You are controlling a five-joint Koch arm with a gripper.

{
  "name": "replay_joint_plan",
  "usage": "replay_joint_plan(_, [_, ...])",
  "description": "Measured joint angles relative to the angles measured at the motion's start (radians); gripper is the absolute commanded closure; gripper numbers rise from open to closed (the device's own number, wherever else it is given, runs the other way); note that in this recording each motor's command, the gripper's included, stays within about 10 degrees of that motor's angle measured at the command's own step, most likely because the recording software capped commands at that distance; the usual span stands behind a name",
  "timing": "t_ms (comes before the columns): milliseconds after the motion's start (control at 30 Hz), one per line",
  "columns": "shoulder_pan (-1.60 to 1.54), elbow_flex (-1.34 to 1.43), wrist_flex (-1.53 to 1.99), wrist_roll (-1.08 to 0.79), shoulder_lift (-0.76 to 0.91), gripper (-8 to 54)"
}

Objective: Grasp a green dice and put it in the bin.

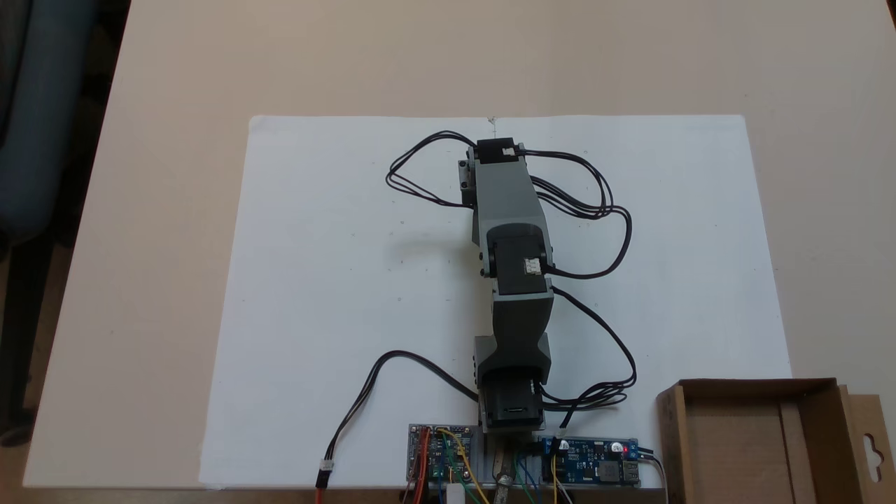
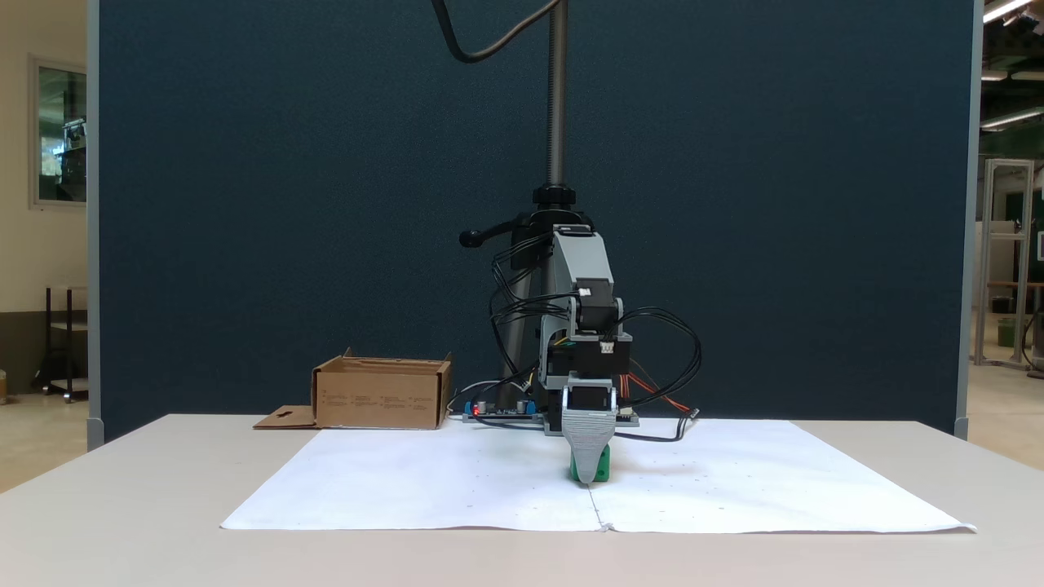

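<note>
- Leftward first, in the fixed view from the front: the bin [image 2: 382, 398], a brown cardboard box, well apart from the arm; flap with its hang-hole lying flat on the table [image 2: 122, 489] at the left; interior hidden behind the near wall from here.
- Seen from above, at the lower right corner of the white paper sheet [image 1: 315, 280]: bare cardboard floor inside, nothing in it; probably parked on the sheet's corner so the working area stays free.
- Centre of the front view: the gripper [image 2: 589, 479] pointed straight down at the paper, tip at the sheet's middle seam; likely lowered for the grasp.
- Directly behind that tip: the green dice [image 2: 600, 469], resting on the paper, partly covered by the grey jaw.
- One jaw in front of the other from this camera, tips hidden by the arm from above; cannot tell whether apart or clamped on the dice.
- Judged stage: grasp under way, carry to the bin not yet done.
</note>
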Motion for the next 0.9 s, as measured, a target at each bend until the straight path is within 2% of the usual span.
replay_joint_plan(167, [0.000, 0.000, -0.002, 0.000, 0.000, 4.3])
replay_joint_plan(233, [0.000, 0.002, -0.002, 0.000, 0.002, 6.7])
replay_joint_plan(633, [0.000, 0.005, -0.002, 0.000, -0.003, 7.5])
replay_joint_plan(733, [0.002, 0.003, -0.002, -0.008, -0.014, 13.9])
replay_joint_plan(833, [-0.002, 0.003, -0.002, -0.014, -0.012, 16.2])
replay_joint_plan(900, [0.000, 0.003, -0.003, -0.014, -0.012, 22.6])
